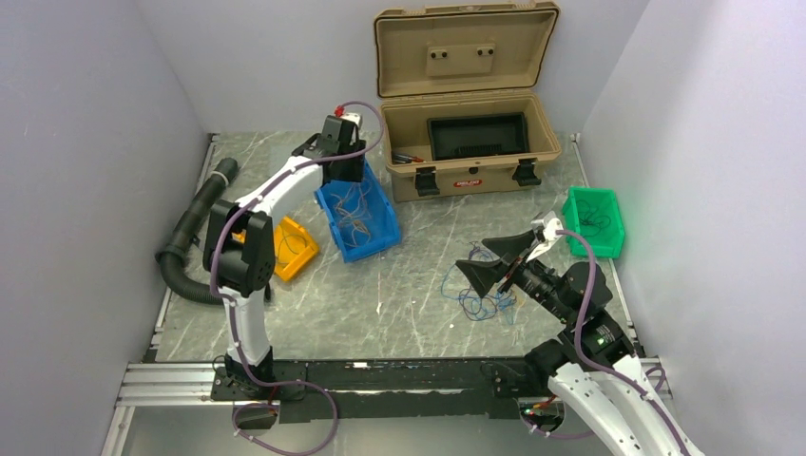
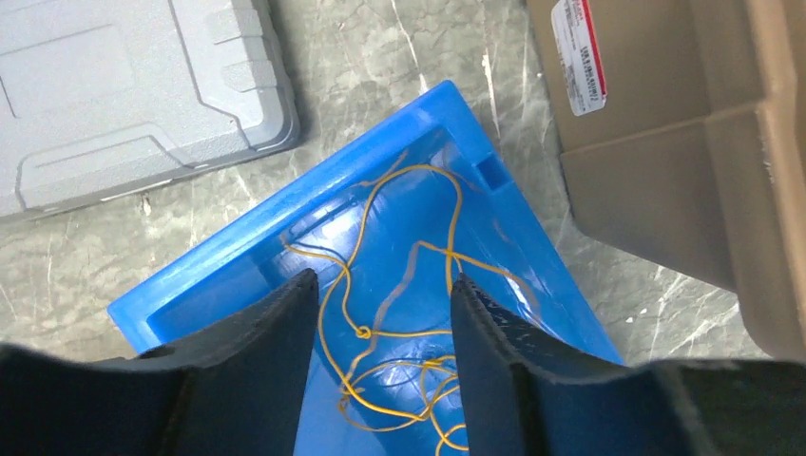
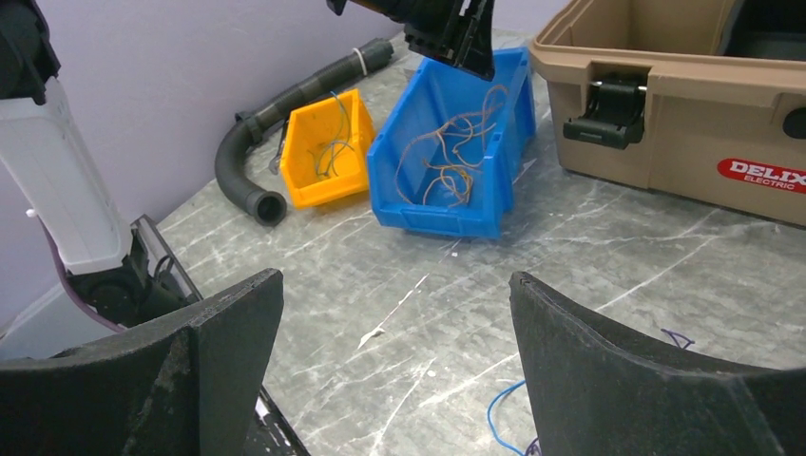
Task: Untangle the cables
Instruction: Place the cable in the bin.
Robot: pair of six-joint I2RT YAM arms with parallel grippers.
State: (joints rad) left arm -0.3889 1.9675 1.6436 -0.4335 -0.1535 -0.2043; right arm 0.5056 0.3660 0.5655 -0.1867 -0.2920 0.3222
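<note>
A loose tangle of blue and purple cables [image 1: 482,290] lies on the table at right centre; one blue strand [image 3: 499,413] shows in the right wrist view. My right gripper [image 1: 501,262] hovers high above that tangle, open and empty [image 3: 396,280]. Yellow-orange cables [image 2: 380,332] lie knotted in the blue bin [image 2: 219,256], which also shows in the top view [image 1: 373,237]. My left gripper [image 2: 383,280] is open and empty just above these cables, over the bin's far end [image 1: 344,169].
A yellow bin [image 1: 293,249] and a green bin [image 1: 594,220] each hold thin wires. An open tan tool case [image 1: 466,142] stands at the back. A black corrugated hose [image 1: 190,237] lies at the left wall. A grey lid [image 2: 114,95] lies by the blue bin.
</note>
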